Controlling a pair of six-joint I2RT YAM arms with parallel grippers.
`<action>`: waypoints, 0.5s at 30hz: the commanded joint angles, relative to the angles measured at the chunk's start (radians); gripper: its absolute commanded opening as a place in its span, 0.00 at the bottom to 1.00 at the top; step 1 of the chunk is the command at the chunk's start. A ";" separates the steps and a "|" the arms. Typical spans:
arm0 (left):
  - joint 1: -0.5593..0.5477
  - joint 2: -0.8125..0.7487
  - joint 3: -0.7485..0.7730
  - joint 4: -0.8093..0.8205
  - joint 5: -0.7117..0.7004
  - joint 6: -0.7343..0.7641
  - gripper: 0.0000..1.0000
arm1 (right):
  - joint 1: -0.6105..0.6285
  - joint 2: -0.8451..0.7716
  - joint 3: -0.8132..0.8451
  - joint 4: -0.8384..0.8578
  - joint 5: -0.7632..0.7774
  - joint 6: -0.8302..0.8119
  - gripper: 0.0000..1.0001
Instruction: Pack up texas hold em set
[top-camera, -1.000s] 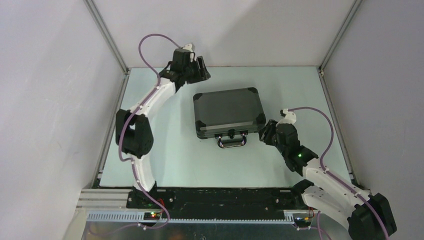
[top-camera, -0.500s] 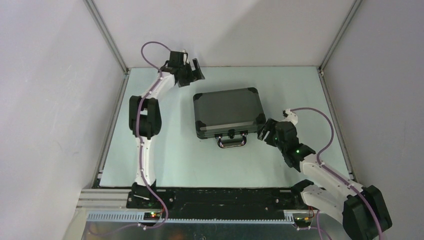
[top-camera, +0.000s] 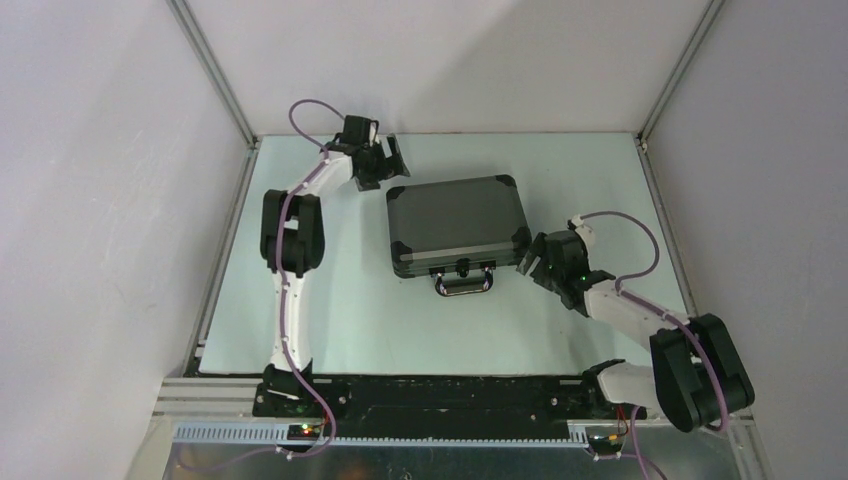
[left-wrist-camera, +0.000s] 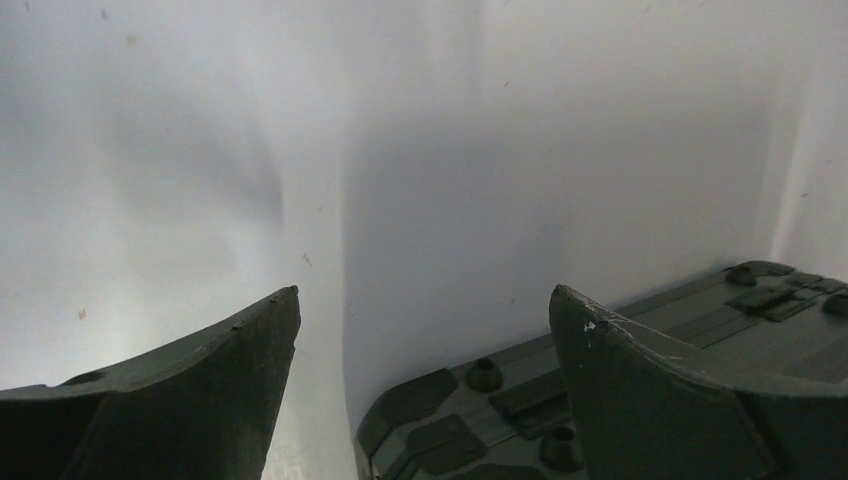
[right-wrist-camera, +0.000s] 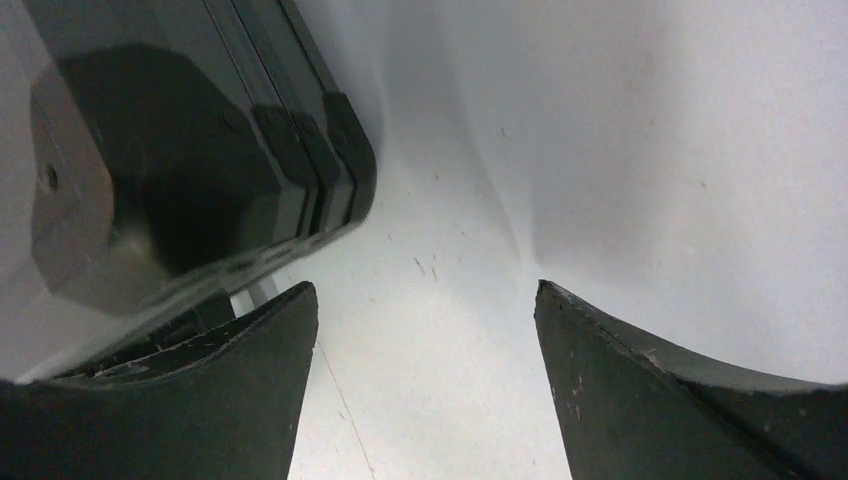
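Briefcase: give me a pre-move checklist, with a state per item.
1. Briefcase lid down flat: ok.
2. Case locked shut, not just closed: cannot tell, too small in the top view.
3. Left gripper open and empty, by the case's far left corner: ok.
4. Right gripper open and empty, by the near right corner: ok.
5. Either gripper touching the case: cannot tell.
6. Chips, cards or discs left out on the table: none visible, ok.

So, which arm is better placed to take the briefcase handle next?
Probably right: the right jaws are open beside the near right corner of the briefcase, close to the handle. The left jaws are at the far left corner.
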 joint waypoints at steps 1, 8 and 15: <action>-0.012 -0.057 -0.046 -0.024 -0.011 0.033 1.00 | -0.019 0.072 0.099 0.038 -0.007 0.013 0.84; -0.060 -0.089 -0.086 -0.119 -0.089 0.070 1.00 | -0.028 0.193 0.202 0.005 -0.032 0.007 0.86; -0.101 -0.174 -0.243 -0.146 -0.125 0.097 1.00 | -0.029 0.211 0.204 0.030 -0.026 -0.013 0.87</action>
